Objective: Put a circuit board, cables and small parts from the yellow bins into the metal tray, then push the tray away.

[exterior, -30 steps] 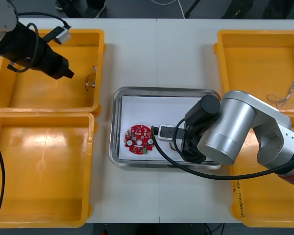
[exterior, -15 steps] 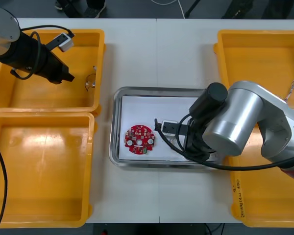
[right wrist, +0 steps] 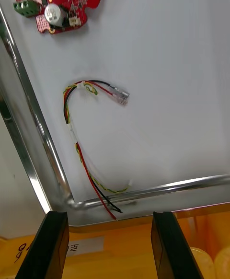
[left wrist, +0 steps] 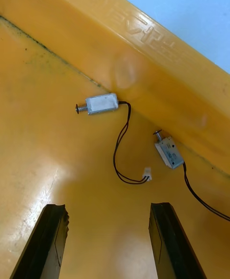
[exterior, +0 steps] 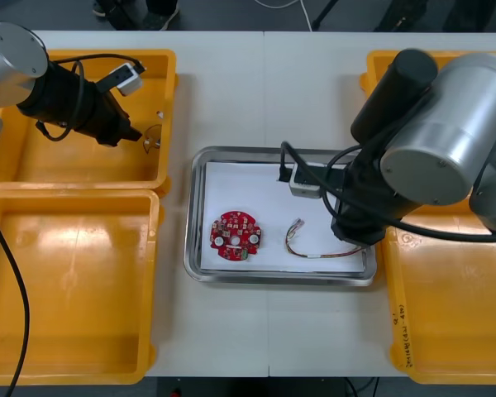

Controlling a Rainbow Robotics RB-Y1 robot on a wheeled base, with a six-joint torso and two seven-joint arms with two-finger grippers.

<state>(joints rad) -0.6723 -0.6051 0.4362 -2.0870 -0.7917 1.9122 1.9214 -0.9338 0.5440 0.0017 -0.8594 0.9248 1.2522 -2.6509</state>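
Over far-left yellow bin (exterior: 58,161), left hand (left wrist: 108,206) agape, empty: small metal parts (left wrist: 101,103) pick next. Right hand (right wrist: 109,214) agape, empty, above metal tray (exterior: 195,215).

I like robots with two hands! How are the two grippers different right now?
The left gripper hangs over a yellow bin, above two small metal parts; the right gripper hangs over a corner of the metal tray, near the red and yellow cable. The left looks down on yellow, the right on white. Both are open and hold nothing.
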